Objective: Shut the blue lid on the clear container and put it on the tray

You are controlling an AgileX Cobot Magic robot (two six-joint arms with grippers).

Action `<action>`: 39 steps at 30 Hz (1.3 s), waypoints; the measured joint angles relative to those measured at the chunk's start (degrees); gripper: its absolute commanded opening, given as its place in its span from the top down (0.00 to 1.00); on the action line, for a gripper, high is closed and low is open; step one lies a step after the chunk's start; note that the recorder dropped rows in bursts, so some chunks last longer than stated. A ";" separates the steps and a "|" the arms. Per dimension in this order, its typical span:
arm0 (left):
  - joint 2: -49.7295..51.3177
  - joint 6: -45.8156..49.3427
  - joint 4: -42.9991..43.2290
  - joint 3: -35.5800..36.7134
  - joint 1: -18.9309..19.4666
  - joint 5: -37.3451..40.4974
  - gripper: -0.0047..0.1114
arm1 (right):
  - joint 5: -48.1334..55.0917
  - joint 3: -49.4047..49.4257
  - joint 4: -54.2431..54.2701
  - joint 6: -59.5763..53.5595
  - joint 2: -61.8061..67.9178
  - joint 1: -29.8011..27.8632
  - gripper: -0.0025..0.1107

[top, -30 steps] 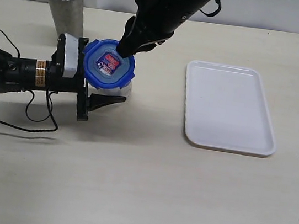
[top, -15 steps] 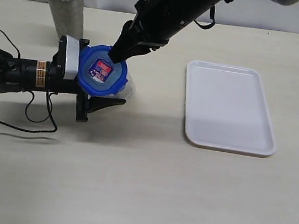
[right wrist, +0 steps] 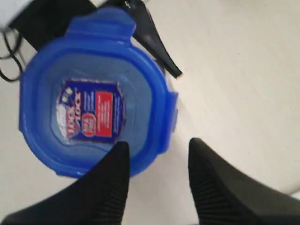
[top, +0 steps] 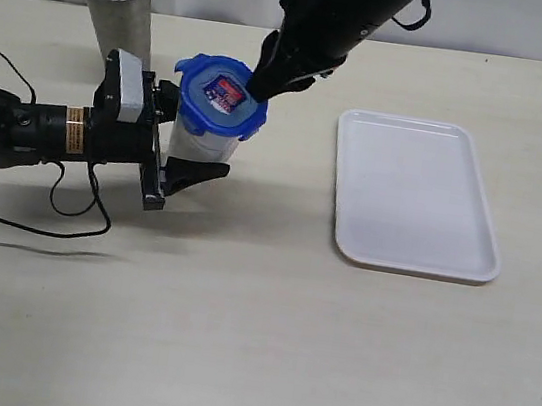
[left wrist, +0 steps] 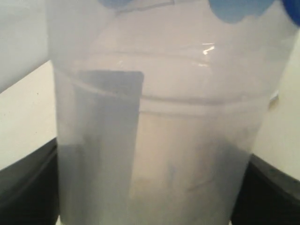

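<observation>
The clear container (top: 206,143) is held upright above the table with my left gripper (top: 185,137) shut around its lower body. In the left wrist view the container (left wrist: 154,117) fills the picture, with a black finger (left wrist: 26,187) pressed on either side. The blue lid (top: 221,95) sits on the container's mouth, sticker face up. My right gripper (top: 265,79) hovers over the lid's right edge, open. In the right wrist view the lid (right wrist: 93,112) lies under one fingertip (right wrist: 112,178), the other is over bare table. The white tray (top: 418,196) lies to the right.
A tapered steel cup (top: 118,10) stands at the back left, just behind the left arm. A black cable (top: 57,218) trails from that arm across the table's left side. The far table edge runs behind the cup.
The container has gone from tilted toward the camera to upright. The right gripper's jaws have widened off the lid and it has shifted right. The left gripper keeps its hold.
</observation>
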 measured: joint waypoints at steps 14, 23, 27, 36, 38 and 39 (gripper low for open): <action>-1.65 13.25 7.25 0.04 2.55 1.36 0.96 | 4.57 0.49 3.01 -23.81 -7.52 0.39 0.55; -1.65 15.65 7.35 0.04 2.01 1.75 0.96 | 0.62 0.49 -8.16 -33.21 -9.05 12.04 0.59; -1.65 15.74 7.48 0.04 0.80 2.20 0.96 | -4.61 0.49 -14.79 -32.76 -6.90 16.30 0.59; -1.65 15.74 7.72 0.04 0.12 2.37 0.96 | -2.13 0.49 -27.24 -26.73 -3.65 16.68 0.59; -1.65 15.77 7.72 0.04 0.12 2.37 0.96 | -2.13 0.49 -27.44 -26.74 -3.44 16.68 0.59; -1.65 15.77 7.72 0.04 0.12 2.37 0.96 | -1.99 0.49 -27.53 -26.74 -3.20 16.68 0.59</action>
